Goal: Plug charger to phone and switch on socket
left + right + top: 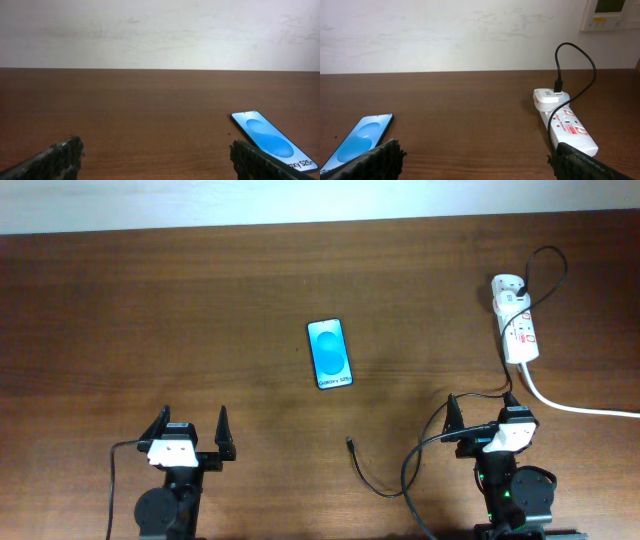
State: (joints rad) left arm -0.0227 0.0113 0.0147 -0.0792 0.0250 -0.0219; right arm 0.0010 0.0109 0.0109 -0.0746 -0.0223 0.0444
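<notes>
While held well up and level at the near edge of the table (200, 280), the left gripper (191, 420) and right gripper (482, 408) gaped wide, empty, well apart from phone (329, 353), charger (365, 475) and socket (517, 320).

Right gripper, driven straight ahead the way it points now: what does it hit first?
Probably the wall: the socket's near end lies ahead of, but below, the outer finger of the right gripper, though depth is unclear.

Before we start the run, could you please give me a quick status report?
Left end effector and right end effector open, empty. Charger tip lies apart from phone, unplugged. Nothing between them.
</notes>
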